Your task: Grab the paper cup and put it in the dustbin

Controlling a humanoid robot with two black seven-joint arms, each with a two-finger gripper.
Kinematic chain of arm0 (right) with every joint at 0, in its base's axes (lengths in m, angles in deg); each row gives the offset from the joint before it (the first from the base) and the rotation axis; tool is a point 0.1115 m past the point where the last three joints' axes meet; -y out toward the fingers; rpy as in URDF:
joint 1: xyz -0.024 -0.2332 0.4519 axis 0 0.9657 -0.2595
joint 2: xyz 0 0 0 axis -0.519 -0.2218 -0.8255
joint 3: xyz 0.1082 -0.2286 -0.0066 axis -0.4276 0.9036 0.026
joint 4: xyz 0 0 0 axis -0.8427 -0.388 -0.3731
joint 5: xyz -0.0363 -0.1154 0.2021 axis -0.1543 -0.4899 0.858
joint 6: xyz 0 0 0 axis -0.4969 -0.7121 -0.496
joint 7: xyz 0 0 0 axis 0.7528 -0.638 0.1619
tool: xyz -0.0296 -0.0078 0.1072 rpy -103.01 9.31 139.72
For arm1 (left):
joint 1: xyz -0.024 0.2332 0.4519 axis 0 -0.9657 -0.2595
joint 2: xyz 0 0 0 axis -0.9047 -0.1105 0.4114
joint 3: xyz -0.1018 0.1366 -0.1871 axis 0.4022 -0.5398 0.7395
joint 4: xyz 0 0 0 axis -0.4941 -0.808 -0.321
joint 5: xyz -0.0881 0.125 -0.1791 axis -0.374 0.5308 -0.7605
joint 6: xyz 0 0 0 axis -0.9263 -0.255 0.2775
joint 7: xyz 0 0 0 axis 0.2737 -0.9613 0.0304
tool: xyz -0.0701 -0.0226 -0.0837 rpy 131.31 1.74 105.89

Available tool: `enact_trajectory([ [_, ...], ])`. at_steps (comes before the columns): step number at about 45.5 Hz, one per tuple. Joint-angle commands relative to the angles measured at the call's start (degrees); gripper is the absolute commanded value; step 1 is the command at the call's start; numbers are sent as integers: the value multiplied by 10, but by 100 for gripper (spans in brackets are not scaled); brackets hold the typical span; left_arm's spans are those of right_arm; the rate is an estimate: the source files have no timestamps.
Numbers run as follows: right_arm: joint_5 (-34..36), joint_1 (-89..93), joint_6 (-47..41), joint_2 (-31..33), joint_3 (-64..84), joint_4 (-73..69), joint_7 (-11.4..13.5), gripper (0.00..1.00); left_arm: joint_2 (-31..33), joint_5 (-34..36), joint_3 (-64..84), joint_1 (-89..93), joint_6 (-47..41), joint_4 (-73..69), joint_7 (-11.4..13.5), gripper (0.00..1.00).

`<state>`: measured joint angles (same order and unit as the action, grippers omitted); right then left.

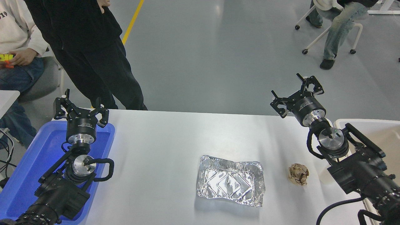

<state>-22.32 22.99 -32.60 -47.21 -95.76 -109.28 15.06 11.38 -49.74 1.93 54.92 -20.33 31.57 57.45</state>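
Observation:
A pale cream shape (323, 175) shows on the table just left of my right forearm. It looks like the paper cup, mostly hidden by the arm. The dustbin (365, 122) is a beige bin with a thick off-white rim at the table's right edge, partly covered by my right arm. My right gripper (288, 87) is open and empty, raised over the table's far right edge, left of the dustbin. My left gripper (82, 100) is open and empty, parked over the blue tray at the lower left.
A blue plastic tray (28, 168) lies at the left edge. A crinkled silver foil tray (230, 181) sits mid-table, with a crumpled brown paper ball (298, 174) to its right. People stand and sit beyond the far edge at the top left, another sits at the top right.

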Motion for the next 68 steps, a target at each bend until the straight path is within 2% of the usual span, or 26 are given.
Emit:
enact_trajectory([
  [1, 0, 0, 0, 1, 0, 0, 0, 100, 0, 0, 0, 0, 0, 0, 1, 99],
  [25, -6, -5, 0, 5, 10, -15, 4, 100, -1, 0, -1, 0, 0, -1, 0, 99],
  [37, -19, -10, 4, 78, 91, -84, 6, 100, -1, 0, -1, 0, 0, -1, 0, 99],
  [50, -123, -49, 10, 161, 168, -176, 10, 100, -1, 0, -1, 0, 0, -1, 0, 99],
  [56, -150, -108, 10, 209, 296, -196, 10, 100, -1, 0, -1, 0, 0, -1, 0, 99],
  [63, -149, -241, 14, 273, 527, -226, 9, 100, -1, 0, -1, 0, 0, -1, 0, 99],
  [68, -148, -353, 18, 288, 694, -230, 8, 100, -2, 0, -1, 0, 0, 0, 0, 99],
])
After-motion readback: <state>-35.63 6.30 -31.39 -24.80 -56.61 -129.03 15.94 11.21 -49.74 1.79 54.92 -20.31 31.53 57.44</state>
